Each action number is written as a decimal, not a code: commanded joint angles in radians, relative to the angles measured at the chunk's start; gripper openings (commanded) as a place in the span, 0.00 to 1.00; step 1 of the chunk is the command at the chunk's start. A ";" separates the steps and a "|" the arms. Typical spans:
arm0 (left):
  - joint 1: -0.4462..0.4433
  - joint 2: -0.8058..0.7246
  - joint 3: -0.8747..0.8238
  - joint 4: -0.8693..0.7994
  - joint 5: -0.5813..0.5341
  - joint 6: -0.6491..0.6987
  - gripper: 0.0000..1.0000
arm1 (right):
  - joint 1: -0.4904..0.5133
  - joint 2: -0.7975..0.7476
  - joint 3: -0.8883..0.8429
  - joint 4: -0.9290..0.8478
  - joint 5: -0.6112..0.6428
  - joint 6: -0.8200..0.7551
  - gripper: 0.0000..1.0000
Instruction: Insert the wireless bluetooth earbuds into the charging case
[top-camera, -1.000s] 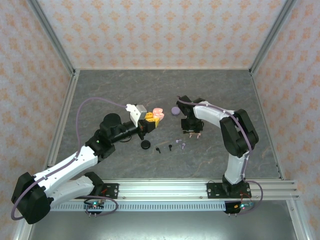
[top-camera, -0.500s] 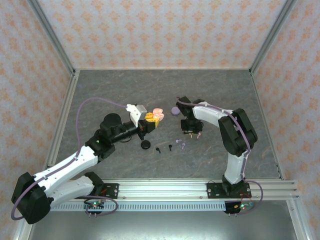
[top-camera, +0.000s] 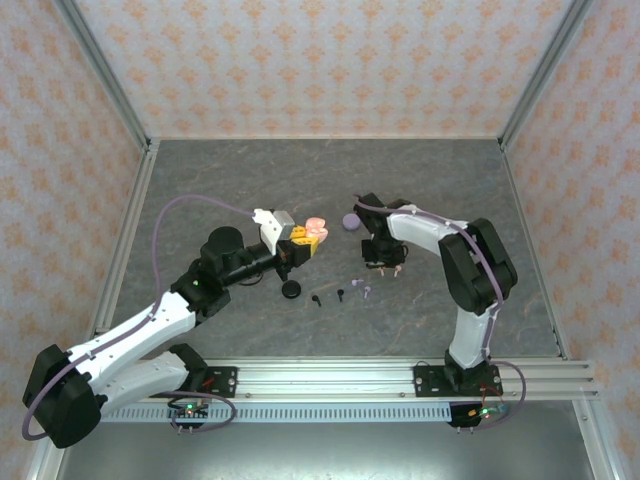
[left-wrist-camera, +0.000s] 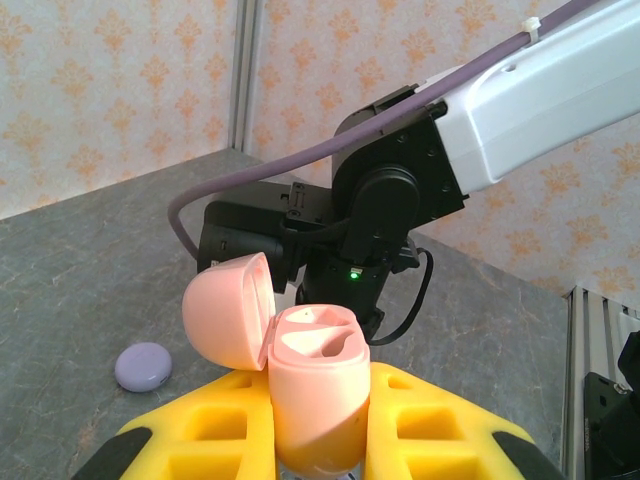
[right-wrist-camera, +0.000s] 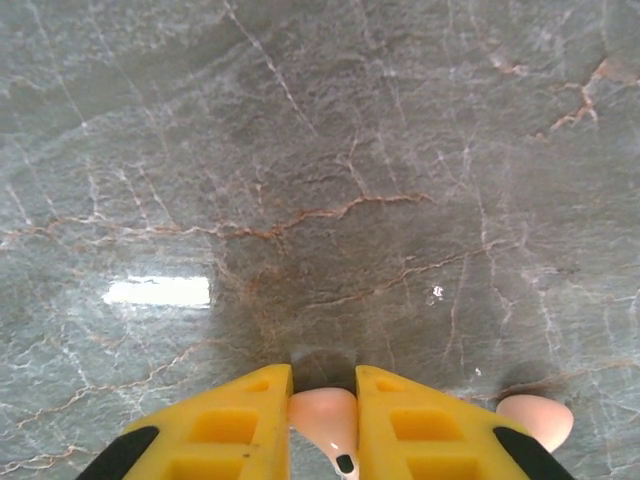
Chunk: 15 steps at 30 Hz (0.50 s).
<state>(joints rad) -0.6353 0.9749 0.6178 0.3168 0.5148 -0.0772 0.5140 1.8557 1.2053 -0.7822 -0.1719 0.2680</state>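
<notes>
My right gripper (right-wrist-camera: 322, 392) has just closed onto a pale pink earbud (right-wrist-camera: 322, 418) (pinch looks central), left gripper (left-wrist-camera: 320, 430) clamping the open pink charging case (left-wrist-camera: 312, 365): insertion may follow.

**Left wrist view:** the pink charging case (left-wrist-camera: 312, 400), lid open, is cut off by the bottom edge, its base hidden in the left claw (left-wrist-camera: 320, 378).

**Right wrist view:** the pale pink earbud (right-wrist-camera: 326, 418) pinched in the right claw (right-wrist-camera: 322, 375) runs off the bottom edge. A second pale pink piece (right-wrist-camera: 538, 420), right, sits partly behind a finger.

**Top view:** the loose earbuds (top-camera: 340, 294) on the worktop (top-camera: 250, 180) include two black and two lavender ones.
</notes>
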 joint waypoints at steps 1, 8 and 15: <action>-0.010 -0.019 0.021 0.011 -0.013 0.001 0.00 | 0.006 -0.090 -0.026 0.038 -0.039 -0.018 0.20; -0.010 -0.003 0.031 0.049 -0.009 -0.026 0.00 | 0.005 -0.350 -0.044 0.165 -0.101 -0.013 0.19; -0.015 0.035 0.052 0.102 -0.003 -0.046 0.00 | 0.006 -0.574 -0.050 0.344 -0.272 0.023 0.19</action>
<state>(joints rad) -0.6373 0.9985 0.6224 0.3504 0.5152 -0.1070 0.5167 1.3376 1.1629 -0.5423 -0.3523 0.2707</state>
